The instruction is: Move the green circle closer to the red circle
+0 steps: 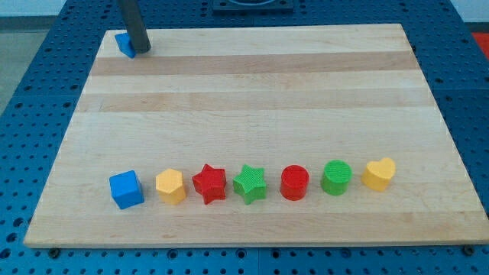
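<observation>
The green circle point(336, 177) stands in a row of blocks near the view's bottom, just right of the red circle point(294, 182), with a small gap between them. My tip point(142, 50) rests at the board's top left corner, far from both circles, touching a small blue block point(124, 43) on its left.
The row runs left to right: blue cube point(126, 189), orange hexagon point(170, 186), red star point(209, 183), green star point(249, 183), then the two circles, then a yellow heart point(378, 173). The wooden board point(252, 99) lies on a blue perforated table.
</observation>
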